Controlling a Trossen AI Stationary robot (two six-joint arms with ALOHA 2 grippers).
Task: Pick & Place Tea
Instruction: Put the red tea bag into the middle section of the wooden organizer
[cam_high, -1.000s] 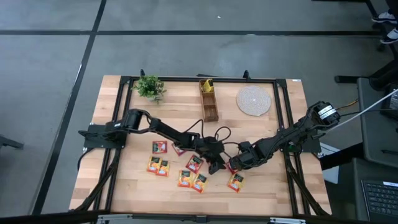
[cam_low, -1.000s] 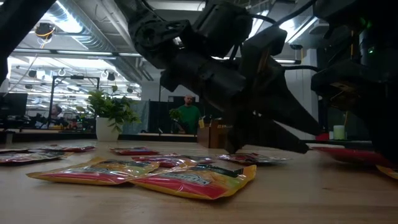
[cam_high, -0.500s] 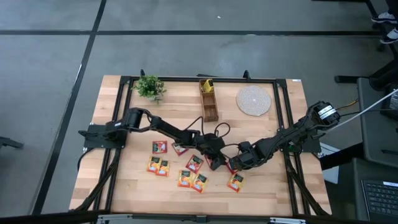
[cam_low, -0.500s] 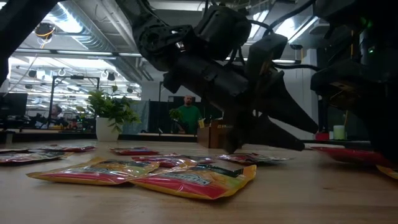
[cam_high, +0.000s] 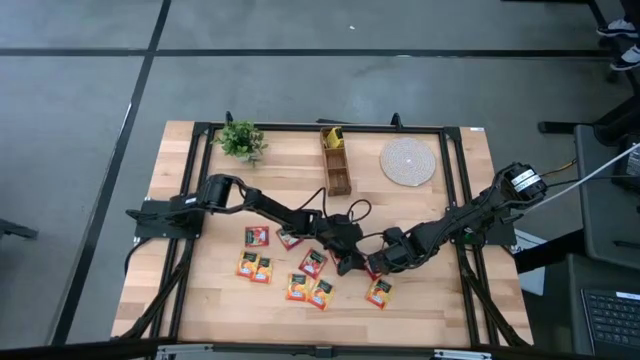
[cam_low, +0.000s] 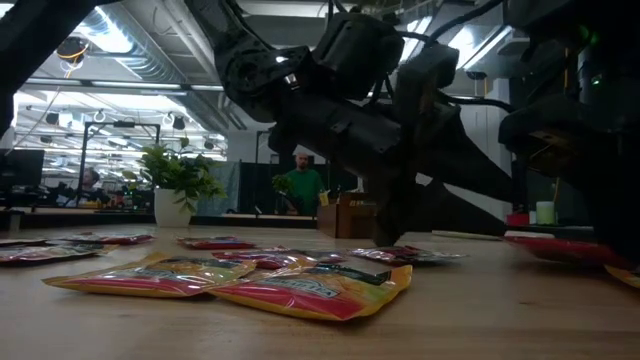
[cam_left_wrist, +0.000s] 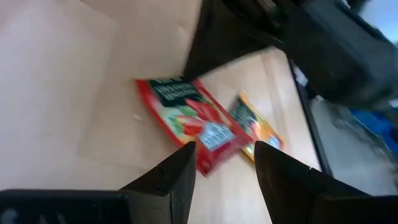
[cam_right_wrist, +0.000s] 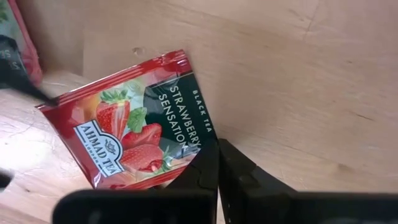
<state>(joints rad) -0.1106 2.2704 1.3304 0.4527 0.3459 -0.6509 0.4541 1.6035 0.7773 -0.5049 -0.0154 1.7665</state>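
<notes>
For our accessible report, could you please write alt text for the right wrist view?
The right hand, shut, pinches the edge of a red strawberry tea sachet over the wooden table. The edge of another sachet shows at one corner.

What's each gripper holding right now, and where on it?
Right gripper: shut on the red strawberry sachet, pinching its edge near a corner. Left gripper: open, holding nothing, fingers just short of that sachet.
</notes>
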